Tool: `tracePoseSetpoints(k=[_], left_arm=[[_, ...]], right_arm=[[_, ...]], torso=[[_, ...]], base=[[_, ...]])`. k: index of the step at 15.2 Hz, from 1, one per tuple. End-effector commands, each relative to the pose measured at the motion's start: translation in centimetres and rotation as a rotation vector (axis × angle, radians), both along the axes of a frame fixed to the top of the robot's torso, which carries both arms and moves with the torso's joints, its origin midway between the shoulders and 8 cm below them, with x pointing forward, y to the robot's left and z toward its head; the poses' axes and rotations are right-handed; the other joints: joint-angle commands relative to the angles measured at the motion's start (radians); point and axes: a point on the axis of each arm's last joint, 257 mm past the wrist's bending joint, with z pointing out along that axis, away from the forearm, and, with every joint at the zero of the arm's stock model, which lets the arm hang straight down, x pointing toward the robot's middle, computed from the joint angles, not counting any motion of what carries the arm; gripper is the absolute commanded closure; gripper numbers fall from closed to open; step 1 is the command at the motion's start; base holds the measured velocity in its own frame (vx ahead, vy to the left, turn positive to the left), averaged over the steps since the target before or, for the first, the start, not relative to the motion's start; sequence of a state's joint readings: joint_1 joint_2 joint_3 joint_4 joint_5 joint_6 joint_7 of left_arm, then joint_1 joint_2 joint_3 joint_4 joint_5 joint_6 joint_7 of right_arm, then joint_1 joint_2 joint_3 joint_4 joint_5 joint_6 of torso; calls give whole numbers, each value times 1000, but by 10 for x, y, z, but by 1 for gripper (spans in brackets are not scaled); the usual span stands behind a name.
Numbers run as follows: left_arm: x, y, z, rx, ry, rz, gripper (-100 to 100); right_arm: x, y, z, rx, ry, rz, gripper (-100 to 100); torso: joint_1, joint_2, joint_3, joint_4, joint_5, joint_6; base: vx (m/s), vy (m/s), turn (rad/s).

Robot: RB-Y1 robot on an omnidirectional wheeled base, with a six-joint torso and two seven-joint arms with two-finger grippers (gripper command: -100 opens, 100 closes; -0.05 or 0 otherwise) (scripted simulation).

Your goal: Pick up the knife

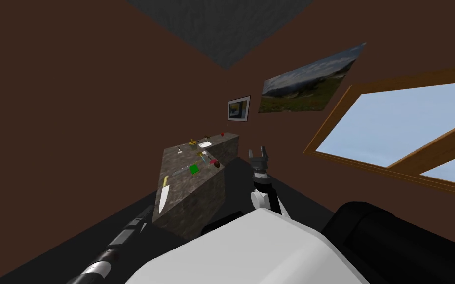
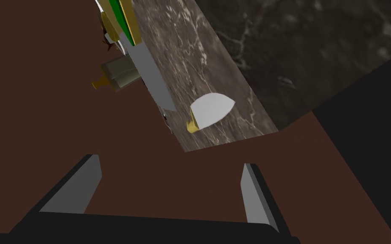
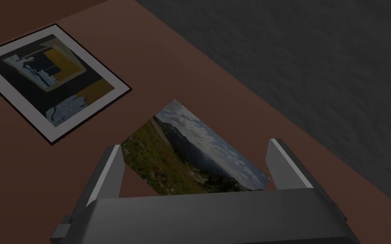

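A white-bladed, yellow-handled knife point(image 1: 164, 195) lay flat on the dark stone tabletop point(image 1: 187, 181). The left tool point(image 2: 170, 163) and right tool point(image 3: 194, 146) were spread wide, holding nothing.
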State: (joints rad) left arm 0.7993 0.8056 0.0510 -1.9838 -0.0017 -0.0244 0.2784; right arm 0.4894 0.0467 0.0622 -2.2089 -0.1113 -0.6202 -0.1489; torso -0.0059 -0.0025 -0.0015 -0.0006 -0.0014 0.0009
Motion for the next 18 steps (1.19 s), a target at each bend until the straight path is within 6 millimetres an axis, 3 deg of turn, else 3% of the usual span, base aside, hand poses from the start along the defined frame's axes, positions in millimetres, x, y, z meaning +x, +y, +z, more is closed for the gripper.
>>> tracePoseSetpoints(k=[1,2,4,5,6,7,8,9,10,13,15,18], left_arm=[[-11,19,-13,33,60,16,-100],[-26,38,-27,56,124,50,-100],[-25,39,-26,67,127,40,-100],[-39,59,-37,100,191,67,-100],[-39,59,-36,102,192,65,-100],[-55,79,-46,131,252,95,-100],[-54,79,-45,138,254,90,-100],[-68,98,-51,171,308,109,-100],[-69,99,-52,173,314,115,-100],[-97,136,-60,242,419,157,-100],[-98,138,-61,245,425,164,-100],[-127,174,-64,313,525,211,-100]], right_arm=[[0,0,0,0,0,0,0],[0,0,0,0,0,0,0],[0,0,0,0,0,0,0],[0,0,0,0,0,0,0],[0,0,0,0,0,0,0],[0,0,0,0,0,0,0],[0,0,0,0,0,0,0],[0,0,0,0,0,0,0],[0,0,0,0,0,0,0],[0,0,0,0,0,0,0],[0,0,0,0,0,0,0],[0,0,0,0,0,0,0]], torso=[[0,0,0,0,0,0],[0,0,0,0,0,-1],[1,0,0,0,0,-1],[2,1,0,0,0,-1],[2,1,1,0,0,0],[2,1,1,0,0,0],[2,0,0,0,0,0],[1,0,0,0,0,0],[1,0,0,0,0,0],[1,-1,0,0,0,0],[1,-1,0,0,0,0],[2,1,1,0,0,-1]], base=[[52,-63,-219],[58,-62,-250],[46,-41,-121],[39,-31,-164],[43,-33,-207],[62,-55,-275],[65,-50,-219],[65,-49,-279],[57,-41,-234],[70,-49,-236],[55,-28,-138],[48,-28,-188]])
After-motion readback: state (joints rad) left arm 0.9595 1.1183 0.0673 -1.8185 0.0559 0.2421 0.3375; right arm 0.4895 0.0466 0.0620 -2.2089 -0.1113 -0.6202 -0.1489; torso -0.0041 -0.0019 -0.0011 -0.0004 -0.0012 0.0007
